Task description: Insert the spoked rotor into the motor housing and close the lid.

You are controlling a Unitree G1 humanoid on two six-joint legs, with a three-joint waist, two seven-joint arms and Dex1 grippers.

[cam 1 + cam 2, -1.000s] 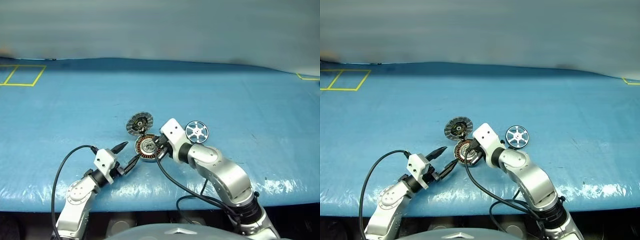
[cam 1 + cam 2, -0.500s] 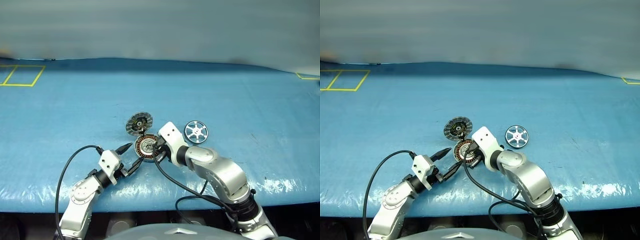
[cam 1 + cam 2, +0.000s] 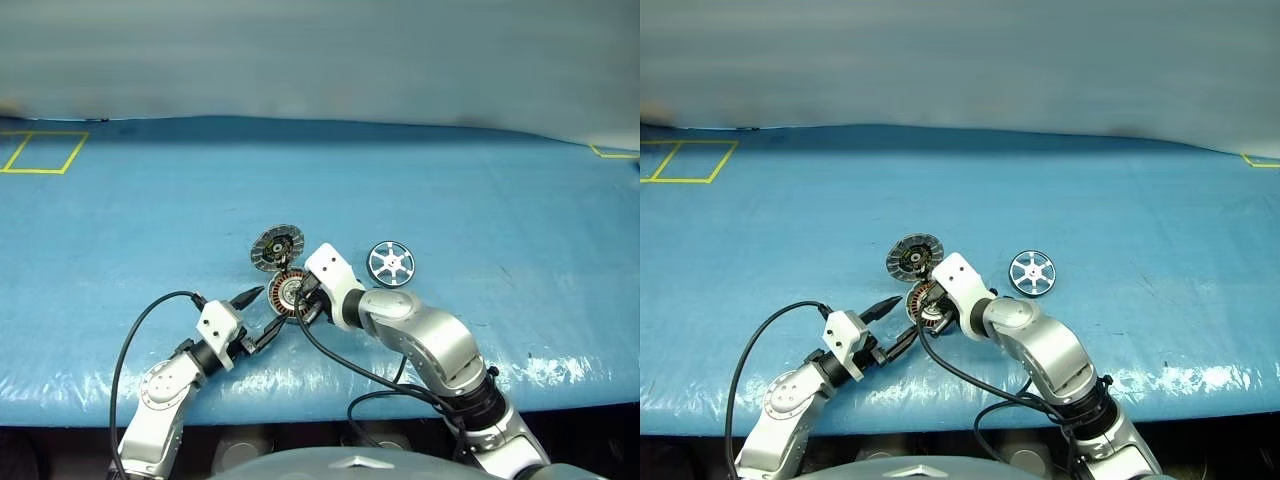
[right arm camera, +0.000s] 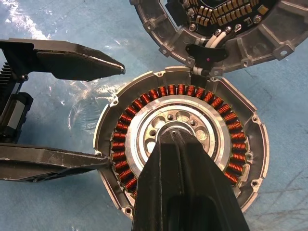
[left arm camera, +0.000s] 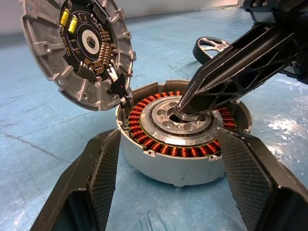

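The motor housing (image 5: 179,155) lies on the blue table with copper windings around a silver hub. Its lid (image 5: 53,57) stands tilted open, joined to the housing's far edge, segmented face showing. My right gripper (image 4: 176,135) is shut, its tip resting on the hub. My left gripper (image 5: 168,137) is open, both fingers on the left side of the housing; one fingertip (image 4: 98,160) is at the rim. The spoked rotor (image 3: 391,262) lies flat on the table, right of the housing and apart from both grippers.
Blue sheet (image 3: 480,190) covers the table, creased near the front edge (image 3: 560,375). Yellow tape marks (image 3: 45,150) sit at the far left and at the far right corner. A black cable (image 3: 125,345) loops from the left wrist.
My right gripper has shifted a little to the left and lower over the housing's hub. The left gripper, housing, lid and rotor stay where they were.
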